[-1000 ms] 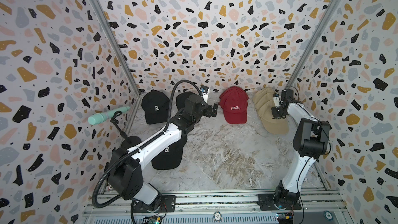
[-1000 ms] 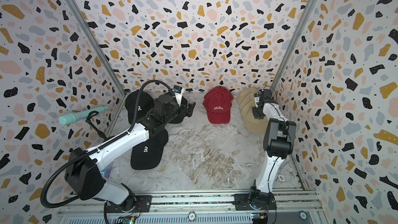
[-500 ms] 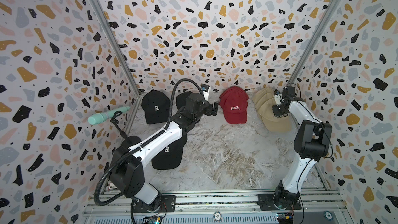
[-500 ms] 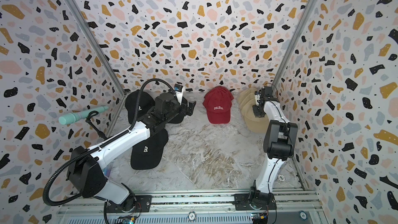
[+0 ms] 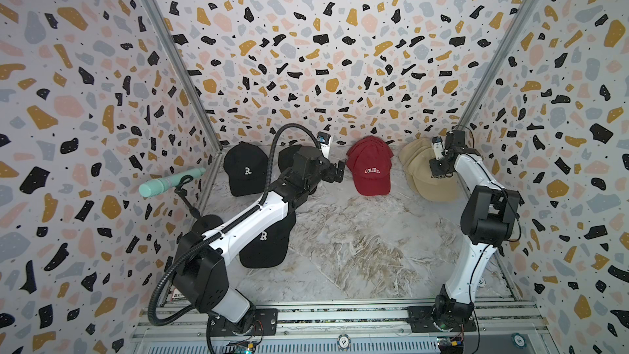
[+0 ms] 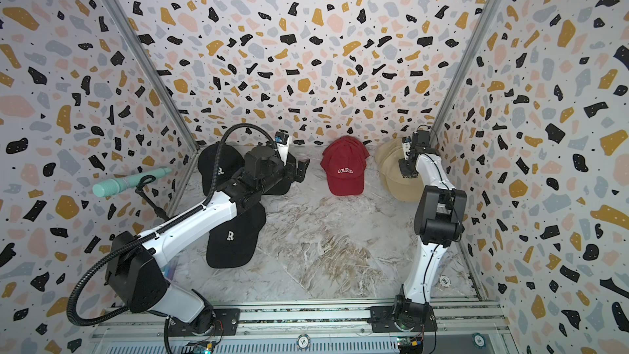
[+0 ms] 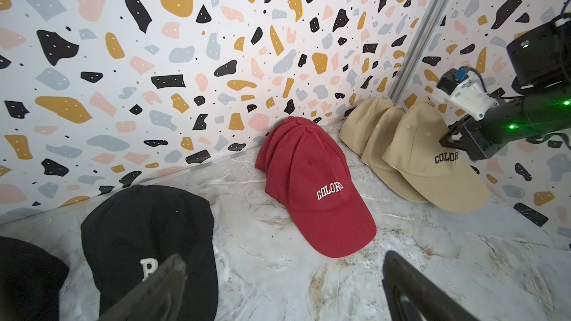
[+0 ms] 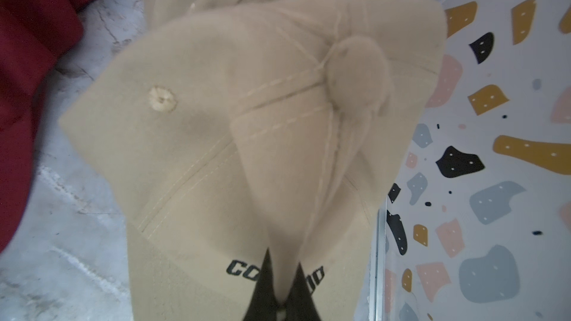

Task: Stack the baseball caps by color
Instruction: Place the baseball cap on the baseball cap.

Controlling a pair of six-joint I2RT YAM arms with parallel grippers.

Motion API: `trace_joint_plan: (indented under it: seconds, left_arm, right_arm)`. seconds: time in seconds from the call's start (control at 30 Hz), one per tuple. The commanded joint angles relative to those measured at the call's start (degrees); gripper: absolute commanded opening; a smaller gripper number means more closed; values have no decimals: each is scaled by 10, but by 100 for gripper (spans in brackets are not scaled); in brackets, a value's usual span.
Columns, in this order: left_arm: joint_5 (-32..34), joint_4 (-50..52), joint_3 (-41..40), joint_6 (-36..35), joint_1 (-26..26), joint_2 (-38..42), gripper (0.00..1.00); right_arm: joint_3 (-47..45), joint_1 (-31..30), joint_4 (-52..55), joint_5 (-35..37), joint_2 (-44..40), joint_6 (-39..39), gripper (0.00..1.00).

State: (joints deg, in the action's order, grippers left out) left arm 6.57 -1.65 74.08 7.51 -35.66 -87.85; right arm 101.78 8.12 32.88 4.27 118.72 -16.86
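The tan baseball caps [image 5: 420, 173] lie overlapped in the back right corner. My right gripper [image 8: 282, 260] is shut on a pinched fold of the top tan cap's [image 8: 216, 118] crown, above its black lettering. The red caps [image 5: 371, 171] sit stacked at the back middle, also seen in the left wrist view [image 7: 318, 186]. One black cap [image 5: 245, 170] lies at the back left. Another black cap [image 5: 287, 154] is partly hidden behind my left wrist, and a third [image 5: 265, 243] lies under my left forearm. My left gripper [image 7: 284, 259] hovers open between the black and red caps, holding nothing.
A teal cylinder on a black stand [image 5: 168, 183] sticks out from the left wall. Patterned walls close in on three sides. The arms' metal rail [image 5: 340, 315] runs along the front. A small round token [image 6: 444, 280] lies near the right arm's base.
My right gripper has shifted slightly toward the back corner with the tan cap's crown still pinched. The left arm has barely moved.
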Motion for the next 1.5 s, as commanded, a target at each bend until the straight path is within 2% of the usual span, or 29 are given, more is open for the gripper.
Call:
trace_joint_plan:
  seconds: [0.0,0.23,0.4,0.77,0.87,1.0,1.03,1.07,1.33,1.47]
  left_arm:
    - [9,-9,0,6,4,21,100]
    - [18,0,4,8,4,22,100]
    - [25,6,7,9,4,22,100]
    - [27,13,10,10,4,23,100]
    - [26,11,7,10,4,26,100]
    - [26,4,-4,11,4,38,100]
    - [26,4,-7,10,4,40,100]
    - [26,2,-12,11,4,44,100]
    - [31,-14,-64,17,4,91,100]
    - [44,-7,-97,21,4,129,100]
  right_arm:
    - [20,-2,13,-3,15,0,0]
    - [19,2,-3,-17,52,7,0]
    - [16,2,-13,-25,64,16,11]
    - [-5,2,-21,-27,56,30,29]
    - [-13,3,-22,-30,35,42,40]
    - [-20,6,-22,-38,-6,59,62]
    - [-20,6,-22,-37,-16,63,91]
    - [-21,6,-23,-35,-28,68,99]
    - [-38,6,-16,-57,-104,89,99]
    - [-86,0,-35,-74,-154,119,99]
